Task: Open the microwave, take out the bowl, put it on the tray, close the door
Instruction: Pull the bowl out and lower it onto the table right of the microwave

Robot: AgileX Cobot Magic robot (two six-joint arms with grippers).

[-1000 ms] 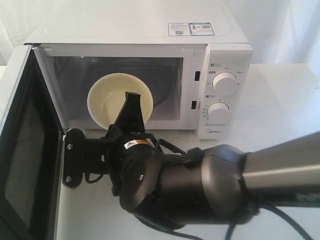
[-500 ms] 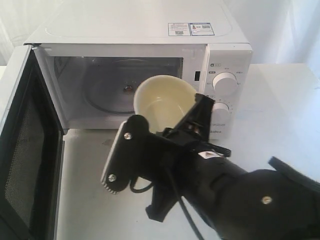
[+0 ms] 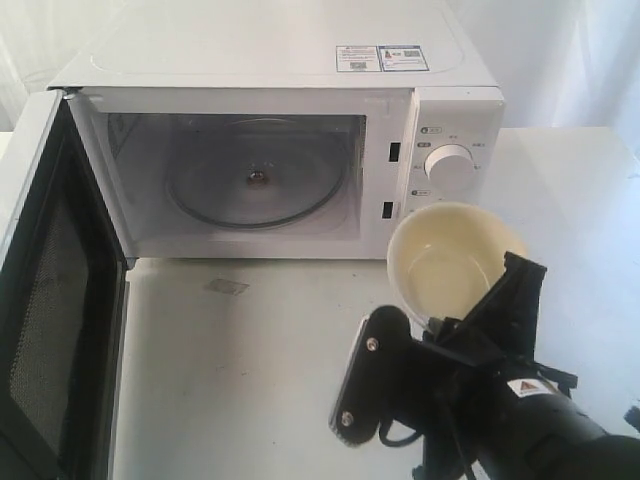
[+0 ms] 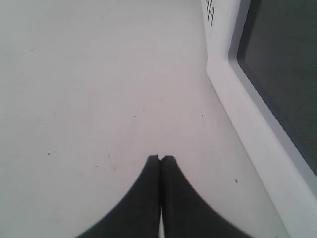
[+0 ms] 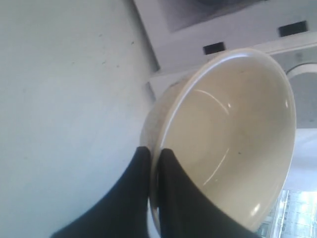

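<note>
Toward the right edge of the bench, the right gripper clamps the bowl by its rim; the left gripper is closed

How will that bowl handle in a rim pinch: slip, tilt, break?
The bowl looks like rigid glazed ceramic: won't flex, probably chips if dropped. Its glossy inside suggests a slippery surface. The right gripper pinches only one rim edge and the bowl hangs tilted, so it may pivot.
</note>
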